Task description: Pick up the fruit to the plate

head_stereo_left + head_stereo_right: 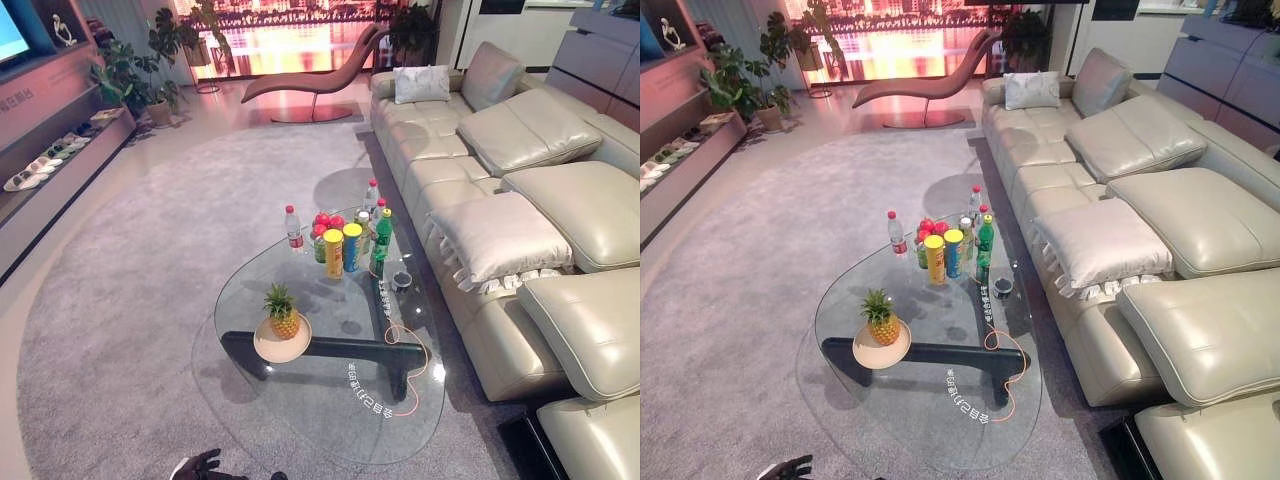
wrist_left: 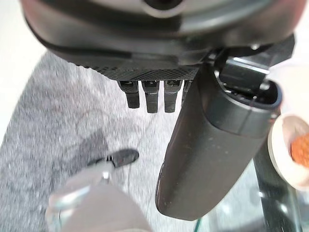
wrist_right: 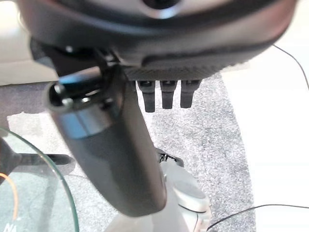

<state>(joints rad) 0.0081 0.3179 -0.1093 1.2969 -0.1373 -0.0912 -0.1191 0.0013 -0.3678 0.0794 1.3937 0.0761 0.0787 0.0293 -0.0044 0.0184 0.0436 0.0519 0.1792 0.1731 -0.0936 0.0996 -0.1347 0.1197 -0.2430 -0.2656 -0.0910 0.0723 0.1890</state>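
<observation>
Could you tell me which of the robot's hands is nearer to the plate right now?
Left. The left hand hangs beside the plate at the table's edge; the right hand hangs by the table's other side.

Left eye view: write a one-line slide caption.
Pineapple on a plate at the glass table's near end, bottles and cans behind, sofa alongside.

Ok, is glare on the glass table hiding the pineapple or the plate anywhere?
Left eye view: the table shows small bright glints at its near right rim, none over the pineapple or plate; the window behind is washed out bright. Left wrist view: the plate's edge shows past the left hand, beside a washed-out white patch.
</observation>
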